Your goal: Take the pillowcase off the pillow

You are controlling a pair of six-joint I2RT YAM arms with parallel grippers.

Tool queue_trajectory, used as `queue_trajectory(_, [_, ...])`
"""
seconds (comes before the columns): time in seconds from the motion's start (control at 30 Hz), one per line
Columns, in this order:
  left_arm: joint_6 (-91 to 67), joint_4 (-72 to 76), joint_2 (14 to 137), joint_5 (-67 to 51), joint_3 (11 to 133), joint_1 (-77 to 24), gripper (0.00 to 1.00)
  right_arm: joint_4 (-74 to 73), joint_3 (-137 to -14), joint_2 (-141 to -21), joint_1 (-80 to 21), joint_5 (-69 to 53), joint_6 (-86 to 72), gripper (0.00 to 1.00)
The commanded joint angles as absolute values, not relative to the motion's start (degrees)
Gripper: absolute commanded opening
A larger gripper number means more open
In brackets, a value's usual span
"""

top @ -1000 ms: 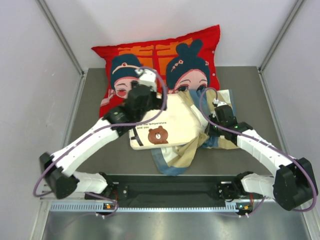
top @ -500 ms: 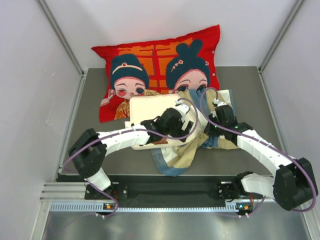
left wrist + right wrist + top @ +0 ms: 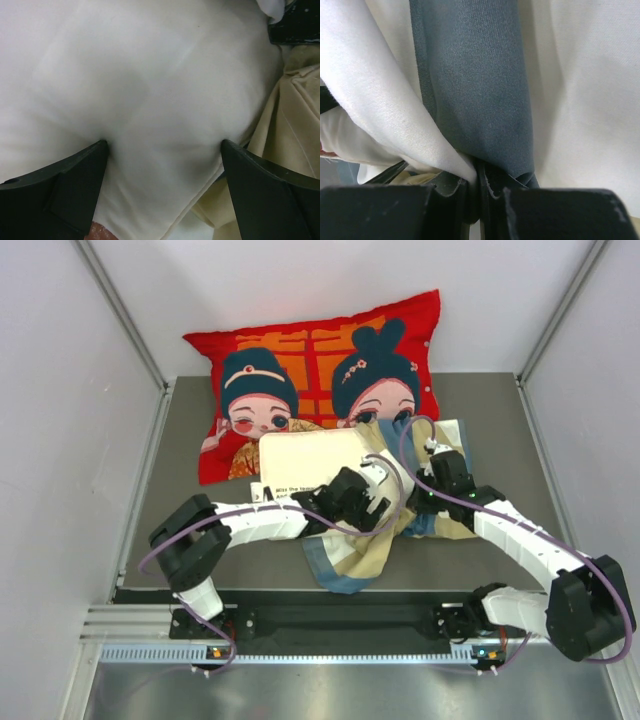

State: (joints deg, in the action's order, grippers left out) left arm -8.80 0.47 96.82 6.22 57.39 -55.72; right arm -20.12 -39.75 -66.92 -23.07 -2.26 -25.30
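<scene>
The cream-white pillow [image 3: 300, 455] lies mid-table, its right end still inside the checked blue, tan and cream pillowcase [image 3: 350, 558]. My left arm lies across the pillow's front, hiding the bear print. The left gripper [image 3: 376, 492] is open at the pillow's right end; in the left wrist view the pillow [image 3: 150, 80] bulges between its spread fingers [image 3: 75, 185], with tan pillowcase [image 3: 295, 115] to the right. My right gripper [image 3: 424, 502] is shut on bunched pillowcase; the right wrist view shows a blue band [image 3: 475, 75] and cream fabric pinched in its jaws [image 3: 480, 175].
A large red cartoon-figure cushion [image 3: 310, 350] leans at the back of the grey table [image 3: 180, 470], touching the pillow's far edge. White walls close in on the left and right. The arm bases sit on the rail [image 3: 340, 620] at the near edge.
My left arm swung from the pillow's far-left corner down across it to its right end, staying open. The right arm has held its place on the pillowcase.
</scene>
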Motion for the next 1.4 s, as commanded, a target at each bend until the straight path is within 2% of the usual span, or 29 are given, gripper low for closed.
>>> queue_trajectory(0.0, [-8.35, -3.51, 101.68, 11.40, 57.12, -57.48, 0.98, -17.58, -39.99, -65.83, -22.15, -2.73, -25.66, 0.07])
queue_trajectory(0.03, [-8.52, -4.12, 102.47, 14.82, 57.74, -57.65, 0.94, -17.67, -40.08, -65.48, -22.15, -2.90, -25.75, 0.08])
queue_trajectory(0.07, [-9.66, -6.48, 104.13, 16.85, 59.40, -57.66, 0.82, -17.84, -40.08, -65.30, -22.15, -2.99, -25.75, 0.08])
queue_trajectory(0.1, [-10.10, -7.37, 105.02, 18.35, 60.02, -57.66, 0.59, -18.02, -39.99, -65.13, -22.15, -2.99, -25.75, 0.08])
queue_trajectory(0.13, [-10.54, -7.99, 105.73, 20.81, 60.46, -57.66, 0.42, -18.10, -40.08, -64.69, -22.15, -3.25, -25.58, 0.09])
queue_trajectory(0.17, [-11.59, -8.69, 106.60, 21.53, 60.90, -57.66, 0.06, -18.54, -40.08, -64.51, -22.06, -3.43, -25.58, 0.11])
queue_trajectory(0.2, [-12.12, -8.70, 106.61, 21.97, 60.91, -57.66, 0.00, -18.72, -40.17, -64.25, -22.06, -4.04, -25.14, 0.12])
queue_trajectory(0.23, [-12.56, -8.70, 106.61, 21.71, 60.82, -57.66, 0.00, -19.07, -40.34, -63.73, -22.15, -4.30, -25.05, 0.14])
queue_trajectory(0.33, [-13.53, -8.17, 104.86, 21.36, 59.77, -57.66, 0.00, -20.82, -41.30, -61.45, -22.15, -5.27, -24.18, 0.32])
queue_trajectory(0.37, [-13.97, -8.35, 103.81, 21.44, 59.50, -57.66, 0.00, -21.44, -41.66, -60.57, -22.15, -5.27, -23.91, 0.45])
queue_trajectory(0.47, [-15.90, -10.37, 101.09, 22.41, 59.06, -57.57, 0.00, -24.86, -43.85, -55.82, -22.15, -4.31, -22.77, 0.66])
queue_trajectory(0.57, [-17.92, -10.90, 97.58, 22.06, 57.49, -57.57, 0.00, -27.94, -46.84, -51.25, -22.15, -1.15, -21.10, 0.78])
queue_trajectory(0.67, [-19.94, -10.99, 94.40, 20.74, 56.52, -57.57, 0.00, -30.32, -49.83, -49.66, -22.06, 2.02, -19.95, 0.83])
queue_trajectory(0.83, [-21.71, -11.25, 91.06, 19.69, 55.37, -57.57, 0.00, -29.01, -49.66, -52.11, -21.71, 4.31, -19.77, 0.86])
queue_trajectory(1.2, [-22.41, -11.08, 90.70, 19.51, 55.81, -57.31, 0.00, -19.87, -38.17, -58.80, -22.32, -4.57, -25.49, 0.84])
queue_trajectory(1.3, [-22.59, -11.16, 91.05, 19.42, 57.39, -56.95, 0.00, -19.16, -34.38, -59.76, -22.41, -3.87, -26.45, 0.79])
queue_trajectory(1.33, [-22.59, -11.25, 90.97, 19.42, 58.26, -56.87, 0.00, -18.90, -33.76, -60.29, -22.41, -3.95, -26.46, 0.67])
queue_trajectory(1.37, [-22.59, -11.16, 90.88, 19.34, 58.71, -56.69, 0.00, -18.37, -32.88, -61.42, -22.41, -4.13, -26.63, 0.60])
